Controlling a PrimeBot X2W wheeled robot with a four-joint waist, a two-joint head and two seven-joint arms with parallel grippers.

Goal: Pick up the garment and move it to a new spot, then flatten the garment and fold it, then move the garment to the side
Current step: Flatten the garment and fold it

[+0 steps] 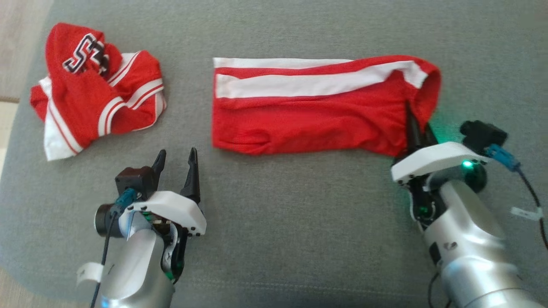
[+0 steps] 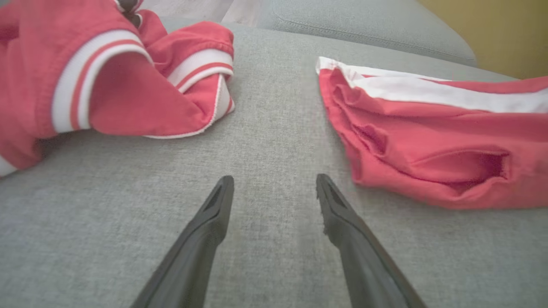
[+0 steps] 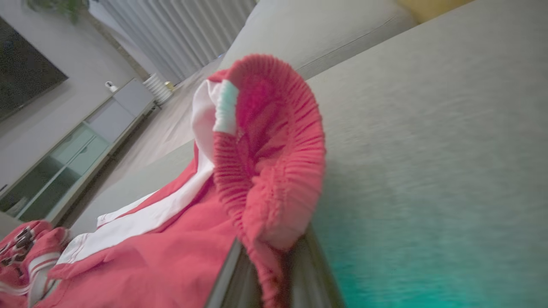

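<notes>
The garment (image 1: 308,115) is a pair of red shorts with white side stripes, lying as a flat band across the middle of the grey cushion (image 1: 299,222). Its right end, the ribbed waistband (image 3: 274,141), stands lifted and curled over. My right gripper (image 1: 417,125) is shut on that waistband's near corner; in the right wrist view the red cloth is pinched between the two fingers of the right gripper (image 3: 267,261). My left gripper (image 1: 177,154) hovers open over bare cushion, near the shorts' left hem (image 2: 428,141), and in its own wrist view the left gripper (image 2: 275,179) has nothing between its fingers.
A crumpled red and white jersey (image 1: 94,90) lies at the cushion's far left, beyond the left gripper (image 2: 98,77). Pale floor (image 1: 17,42) shows past the cushion's left edge. A second cushion (image 2: 364,25) lies beyond, and a low cabinet (image 3: 85,141) stands across the room.
</notes>
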